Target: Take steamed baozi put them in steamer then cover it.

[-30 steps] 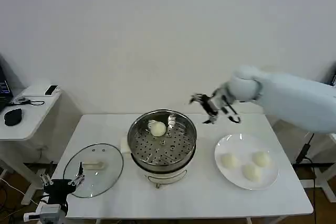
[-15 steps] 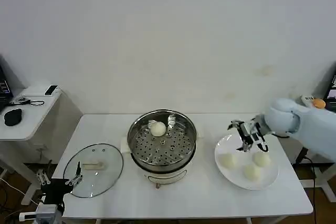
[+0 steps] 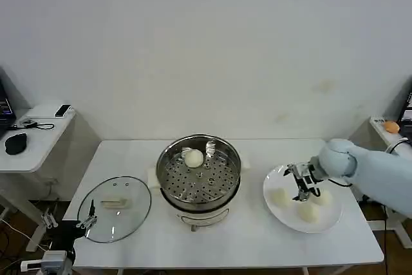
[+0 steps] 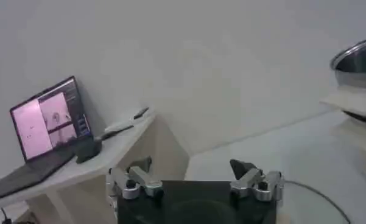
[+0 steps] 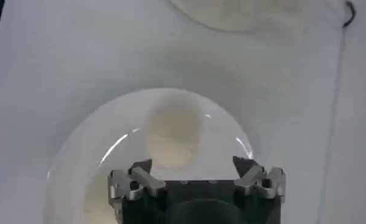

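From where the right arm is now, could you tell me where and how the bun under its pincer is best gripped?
Grip the steamed baozi across its rounded sides at the widest part, coming straight down from above. It lies on the plate apart from the other buns, and the open right pincer already hovers over it. Judged from its smooth dome shape, a gentle squeeze seems wise.

Pale-blue arm [image 3: 367, 170] (black-and-silver gripper [image 3: 302, 187])
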Motion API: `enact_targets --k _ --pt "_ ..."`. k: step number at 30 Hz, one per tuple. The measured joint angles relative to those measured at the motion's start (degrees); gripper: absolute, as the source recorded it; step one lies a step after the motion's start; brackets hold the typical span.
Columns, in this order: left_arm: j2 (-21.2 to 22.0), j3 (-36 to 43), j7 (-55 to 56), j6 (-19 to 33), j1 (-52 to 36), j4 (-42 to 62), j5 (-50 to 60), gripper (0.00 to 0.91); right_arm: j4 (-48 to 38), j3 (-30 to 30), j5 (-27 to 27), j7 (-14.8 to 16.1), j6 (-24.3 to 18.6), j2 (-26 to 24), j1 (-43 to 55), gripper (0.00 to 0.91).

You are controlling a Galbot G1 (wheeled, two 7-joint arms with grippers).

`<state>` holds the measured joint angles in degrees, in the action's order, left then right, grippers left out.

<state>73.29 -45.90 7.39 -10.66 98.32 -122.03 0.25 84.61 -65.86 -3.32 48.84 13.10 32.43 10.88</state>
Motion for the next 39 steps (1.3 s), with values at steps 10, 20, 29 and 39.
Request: enact_targets --k 10,20,29,39 --pt "0.1 -0.1 0.0 0.0 -0.1 0.6 -0.1 0.907 -4.5 2.3 0.5 0.2 0.2 3.7 -4.3 0.907" --pt "0.4 -0.5 0.1 0.1 0.0 1.0 0.0 0.907 -7.8 3.9 1.4 0.2 0.7 6.9 -6.9 0.766" --pt "0.7 -0.5 0.2 0.1 0.0 1.1 0.0 0.907 -8.4 4.1 1.7 0.9 1.4 7.9 -7.2 0.635" --pt "0.7 -0.4 0.3 0.1 0.1 0.9 0.0 0.907 -6.9 3.3 1.0 1.6 2.1 6.4 -4.7 0.645"
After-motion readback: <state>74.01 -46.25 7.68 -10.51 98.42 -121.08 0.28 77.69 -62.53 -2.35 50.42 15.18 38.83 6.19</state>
